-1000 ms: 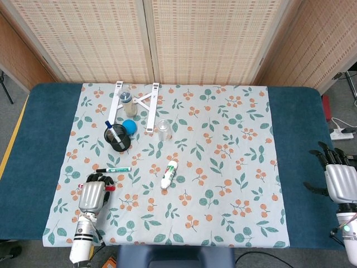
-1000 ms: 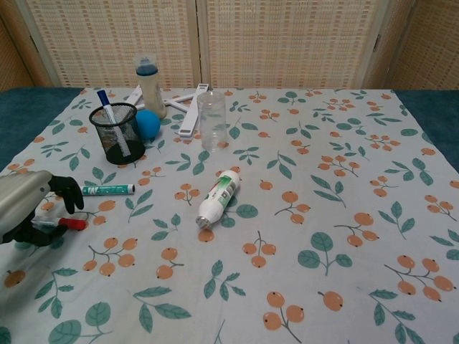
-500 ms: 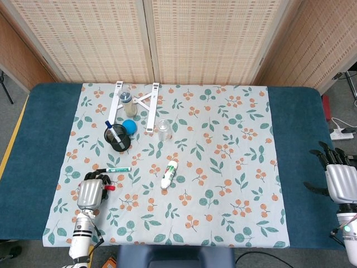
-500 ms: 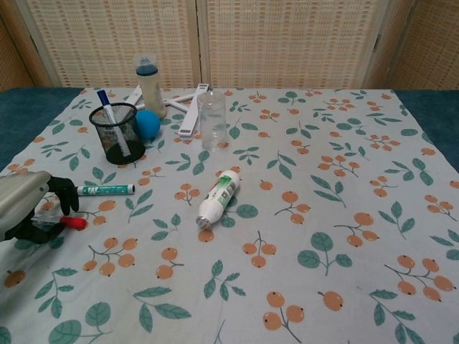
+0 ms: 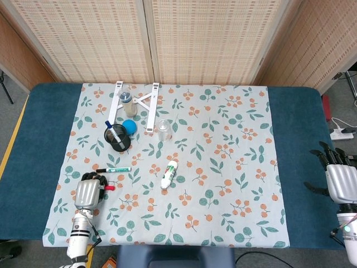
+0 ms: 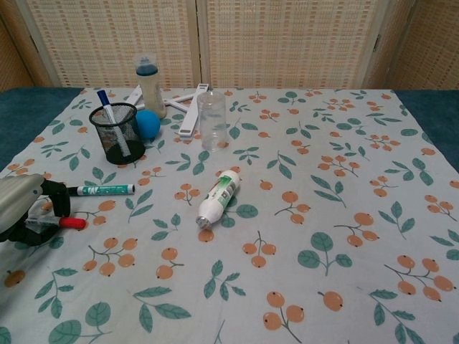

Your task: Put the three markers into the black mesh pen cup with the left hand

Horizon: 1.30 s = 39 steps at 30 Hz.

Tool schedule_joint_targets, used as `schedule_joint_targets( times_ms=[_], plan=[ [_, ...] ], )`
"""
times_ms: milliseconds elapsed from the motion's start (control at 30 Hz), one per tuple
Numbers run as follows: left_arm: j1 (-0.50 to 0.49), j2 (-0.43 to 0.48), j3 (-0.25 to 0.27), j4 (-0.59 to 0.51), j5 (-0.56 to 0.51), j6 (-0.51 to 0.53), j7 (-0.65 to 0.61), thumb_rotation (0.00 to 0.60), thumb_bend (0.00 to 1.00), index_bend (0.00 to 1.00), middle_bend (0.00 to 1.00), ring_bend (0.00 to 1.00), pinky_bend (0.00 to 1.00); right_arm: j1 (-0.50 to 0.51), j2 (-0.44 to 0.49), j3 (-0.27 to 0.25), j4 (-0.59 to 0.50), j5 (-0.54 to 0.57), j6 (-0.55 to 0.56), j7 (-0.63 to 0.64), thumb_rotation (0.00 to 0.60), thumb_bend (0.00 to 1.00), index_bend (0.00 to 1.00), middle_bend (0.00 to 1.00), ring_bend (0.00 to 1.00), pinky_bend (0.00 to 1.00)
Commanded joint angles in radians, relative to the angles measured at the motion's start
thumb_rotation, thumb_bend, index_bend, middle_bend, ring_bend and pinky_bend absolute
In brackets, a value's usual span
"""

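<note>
My left hand (image 6: 21,208) lies low at the cloth's near left, fingers curled around the red-capped marker (image 6: 59,223), which lies on the cloth with its cap poking out to the right. In the head view the left hand (image 5: 88,192) shows with the red cap (image 5: 109,188) beside it. A green marker (image 6: 100,190) lies just beyond the hand, apart from it. The black mesh pen cup (image 6: 117,136) stands farther back with a blue marker (image 6: 106,106) upright in it. My right hand (image 5: 340,181) hovers open off the cloth at the far right.
A blue ball (image 6: 148,123) touches the cup's right side. Behind it stand a baby bottle (image 6: 150,84) and white plastic bars (image 6: 191,107). A clear tumbler (image 6: 211,118) stands mid-cloth, and a white tube (image 6: 218,198) lies on its side near the centre.
My left hand has slid a little back toward the near left edge, its fingers curling tighter over the red marker. The marker's cap has stayed put. The right hand has not moved.
</note>
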Motion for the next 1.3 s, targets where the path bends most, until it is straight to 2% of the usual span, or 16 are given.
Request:
schedule_joint_targets(
  times_ms=[33,233,567,733,867,967,1100,1200,1300],
  plan=[
    [0.0,-0.002,0.0,0.003,0.0,-0.001,0.0,0.6,0.33,0.54,0.48,0.25,0.23,0.0,0.0,0.0,0.0,0.0,0.0,0.0,0.6,0.02,0.24,0.06,0.17,0.09],
    [-0.001,-0.018,-0.006,0.039,-0.005,-0.009,-0.01,0.6,0.33,0.54,0.5,0.27,0.24,-0.001,0.0,0.001,0.0,0.001,0.004,-0.004,0.6,0.02,0.25,0.06,0.17,0.09],
    [-0.001,-0.034,-0.011,0.079,0.012,0.008,-0.022,0.6,0.34,0.6,0.59,0.31,0.27,-0.002,-0.001,0.003,0.001,0.003,0.006,-0.004,0.6,0.02,0.26,0.06,0.17,0.09],
    [0.003,-0.022,-0.013,0.061,0.027,0.03,-0.014,0.6,0.34,0.6,0.59,0.31,0.27,-0.002,-0.002,0.003,0.003,0.002,0.007,-0.002,0.6,0.02,0.26,0.06,0.17,0.09],
    [0.012,0.02,-0.015,-0.007,0.066,0.092,0.01,0.6,0.34,0.6,0.59,0.31,0.27,-0.003,-0.001,0.004,0.003,0.001,0.01,0.001,0.6,0.02,0.26,0.06,0.17,0.09],
    [0.023,0.09,-0.028,-0.098,0.122,0.177,0.039,0.6,0.34,0.59,0.59,0.31,0.27,-0.004,0.001,0.005,0.006,0.002,0.009,0.009,0.6,0.02,0.26,0.06,0.17,0.09],
    [0.023,0.21,-0.099,-0.269,0.136,0.224,-0.007,0.6,0.34,0.6,0.59,0.31,0.27,-0.009,0.003,0.008,0.006,-0.003,0.022,0.019,0.6,0.02,0.26,0.06,0.17,0.09],
    [-0.009,0.354,-0.165,-0.44,0.092,0.102,-0.187,0.6,0.34,0.6,0.6,0.31,0.28,-0.01,0.004,0.007,0.008,-0.007,0.025,0.024,0.6,0.02,0.26,0.06,0.17,0.09],
    [-0.068,0.525,-0.249,-0.558,-0.008,-0.153,-0.511,0.6,0.34,0.6,0.6,0.31,0.29,-0.011,0.004,0.008,0.007,-0.008,0.027,0.027,0.6,0.02,0.26,0.06,0.17,0.09]
  ],
)
